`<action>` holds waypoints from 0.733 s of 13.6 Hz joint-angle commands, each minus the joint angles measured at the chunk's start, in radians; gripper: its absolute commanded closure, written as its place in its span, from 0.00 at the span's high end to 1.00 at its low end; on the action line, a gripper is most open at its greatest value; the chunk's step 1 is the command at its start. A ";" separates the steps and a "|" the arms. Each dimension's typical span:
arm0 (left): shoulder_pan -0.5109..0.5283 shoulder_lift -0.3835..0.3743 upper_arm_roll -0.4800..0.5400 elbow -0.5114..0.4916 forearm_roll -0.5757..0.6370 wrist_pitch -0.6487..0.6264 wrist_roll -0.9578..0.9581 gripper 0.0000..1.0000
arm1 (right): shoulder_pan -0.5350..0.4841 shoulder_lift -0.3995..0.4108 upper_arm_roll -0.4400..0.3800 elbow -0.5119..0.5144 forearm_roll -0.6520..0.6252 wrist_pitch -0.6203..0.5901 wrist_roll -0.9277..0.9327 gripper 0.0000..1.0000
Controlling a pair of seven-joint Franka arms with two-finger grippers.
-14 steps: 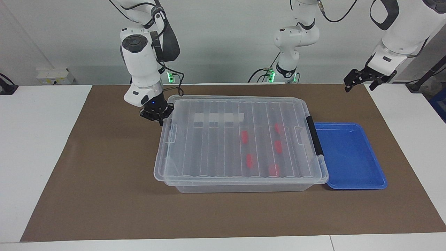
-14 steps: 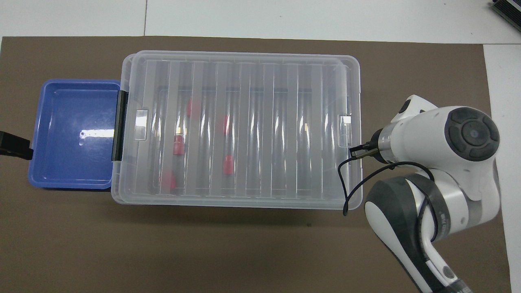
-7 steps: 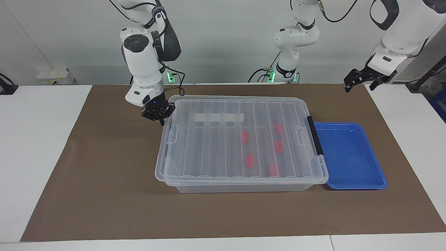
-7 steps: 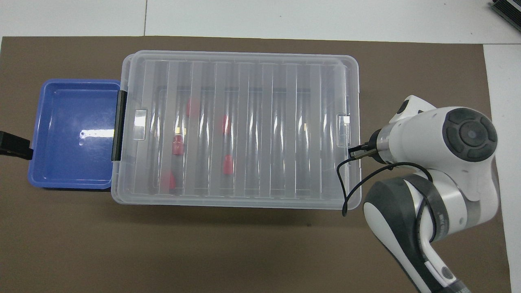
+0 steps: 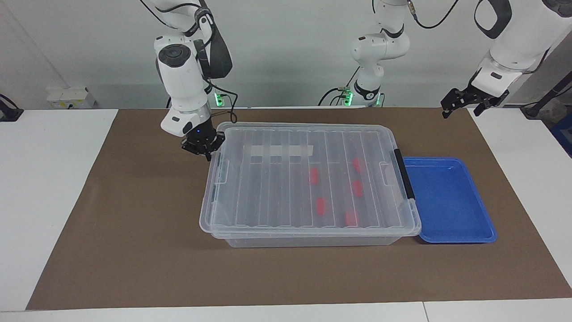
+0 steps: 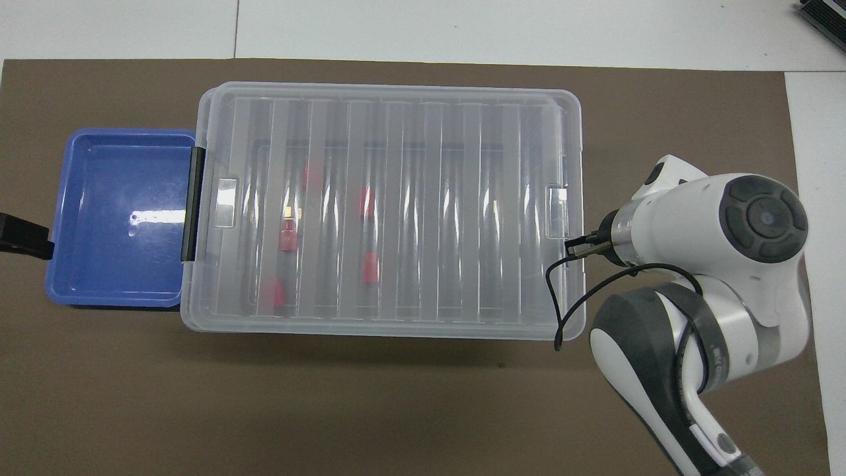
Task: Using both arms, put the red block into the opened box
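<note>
The box (image 5: 313, 240) stands mid-table with its ribbed clear lid (image 5: 277, 179) lying on top. Several red blocks, such as one red block (image 5: 314, 175) (image 6: 370, 266), show through the lid, in the half toward the left arm's end. My right gripper (image 5: 207, 154) is shut, its tips against the lid's short edge at the right arm's end. In the overhead view that gripper shows at the lid's edge. My left gripper (image 5: 451, 105) (image 6: 23, 237) waits raised near the blue tray's end of the table, open and holding nothing.
A blue tray (image 5: 447, 201) (image 6: 119, 218) lies against the box's black handle (image 5: 404, 174) at the left arm's end. A brown mat (image 5: 134, 223) covers the table. A third white arm (image 5: 375, 49) stands at the robots' edge of the table.
My right gripper has edged toward the box, and the lid has slid a little toward the left arm's end. The left arm has not moved.
</note>
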 commanded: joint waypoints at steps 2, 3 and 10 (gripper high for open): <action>0.010 0.018 -0.001 0.010 0.009 0.002 0.004 1.00 | 0.009 0.000 0.006 -0.010 0.016 0.033 0.020 0.00; 0.010 0.018 -0.001 0.009 0.009 0.002 0.005 1.00 | 0.009 0.000 0.006 -0.010 0.016 0.033 0.020 0.00; 0.012 0.021 -0.002 0.001 0.009 0.029 0.004 1.00 | -0.019 -0.023 0.000 0.005 0.016 0.004 0.023 0.00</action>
